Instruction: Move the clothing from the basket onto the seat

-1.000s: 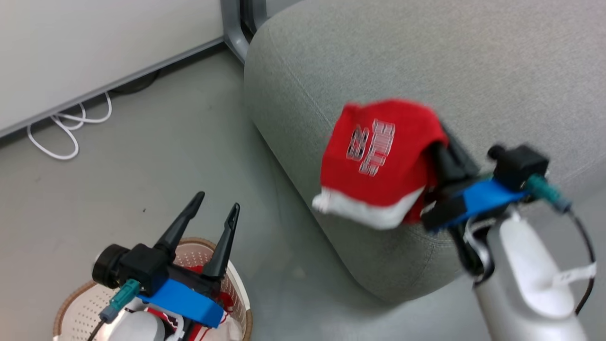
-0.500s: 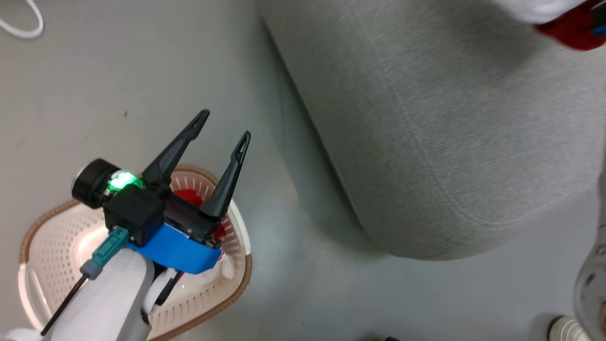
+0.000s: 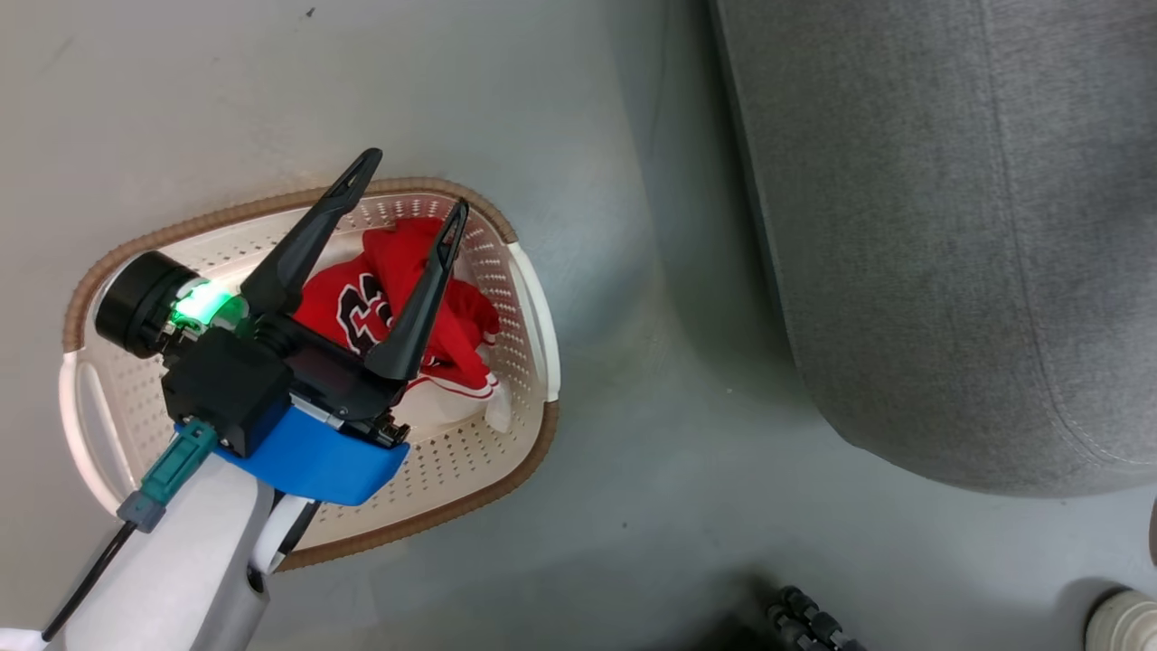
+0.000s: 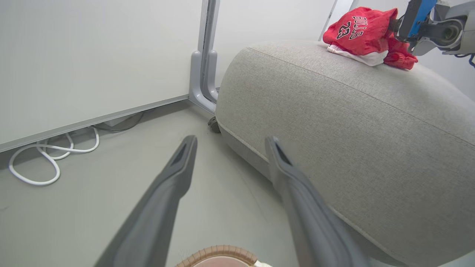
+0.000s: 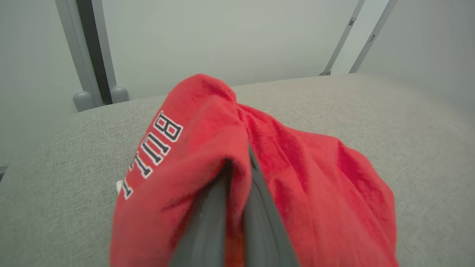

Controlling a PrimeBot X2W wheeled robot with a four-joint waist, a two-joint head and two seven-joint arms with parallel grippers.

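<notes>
The left end effector (image 3: 412, 183) hung over the basket (image 3: 535, 316) with its fingers spread wide and empty. One red garment (image 3: 384, 262) lay bunched in the basket beneath them; whether they touched it could not be told. The right end effector (image 5: 237, 174) was clamped on the second red garment (image 5: 200, 122), which draped over its fingers and lay against the top of the seat (image 5: 389, 111).
</notes>
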